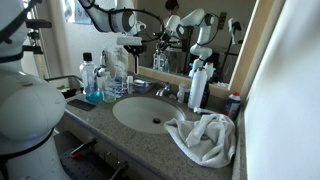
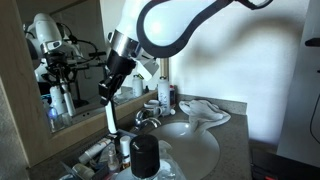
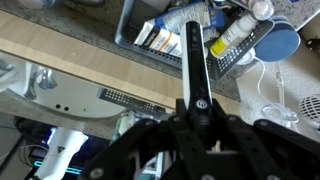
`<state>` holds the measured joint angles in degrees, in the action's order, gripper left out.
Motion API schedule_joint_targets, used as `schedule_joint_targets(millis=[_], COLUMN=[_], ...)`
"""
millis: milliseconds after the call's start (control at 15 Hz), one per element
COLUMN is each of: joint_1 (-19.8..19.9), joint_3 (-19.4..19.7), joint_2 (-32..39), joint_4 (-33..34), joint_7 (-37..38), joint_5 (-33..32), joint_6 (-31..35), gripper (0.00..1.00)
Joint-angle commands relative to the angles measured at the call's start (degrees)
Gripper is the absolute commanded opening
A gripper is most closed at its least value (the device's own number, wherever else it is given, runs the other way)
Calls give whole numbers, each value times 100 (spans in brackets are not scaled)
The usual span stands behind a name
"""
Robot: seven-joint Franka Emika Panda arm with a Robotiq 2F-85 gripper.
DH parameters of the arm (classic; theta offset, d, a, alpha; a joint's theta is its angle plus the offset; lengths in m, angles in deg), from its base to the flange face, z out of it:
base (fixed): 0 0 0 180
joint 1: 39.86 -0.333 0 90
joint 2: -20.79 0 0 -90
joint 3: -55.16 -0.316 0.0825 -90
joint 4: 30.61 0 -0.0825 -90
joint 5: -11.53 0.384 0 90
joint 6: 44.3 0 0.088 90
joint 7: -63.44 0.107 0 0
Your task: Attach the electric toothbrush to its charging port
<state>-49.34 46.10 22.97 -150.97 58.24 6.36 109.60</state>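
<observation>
My gripper (image 3: 196, 118) is shut on the electric toothbrush (image 3: 192, 60), whose dark handle with a round power button sits between the fingers while its white end points away. In both exterior views the gripper (image 2: 110, 88) (image 1: 130, 47) holds the toothbrush (image 2: 108, 116) upright above the back of the counter, beside the mirror. Below its white end in the wrist view lies a grey plastic basket (image 3: 135, 30) full of toiletries. I cannot pick out the charging port for certain; a thin white cord (image 3: 262, 88) loops on the counter near the basket.
A sink (image 1: 140, 112) is set in the granite counter with a faucet (image 2: 146, 120) behind it. A crumpled white towel (image 1: 205, 135) lies beside the sink. A clear bottle with a black cap (image 2: 146, 156), a blue liquid bottle (image 1: 92, 88) and a tall white bottle (image 1: 198, 85) stand around.
</observation>
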Motion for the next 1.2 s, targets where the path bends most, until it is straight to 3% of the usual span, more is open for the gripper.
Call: schedule_joint_targets(millis=[0, 1133], joint_1=[-73, 157], joint_3=[-163, -1085], joint_2=[421, 1481], joint_4=[536, 1498], joint_7=[-577, -2854], joint_5=[272, 1341], joint_6=[-5, -65], gripper=[13, 13])
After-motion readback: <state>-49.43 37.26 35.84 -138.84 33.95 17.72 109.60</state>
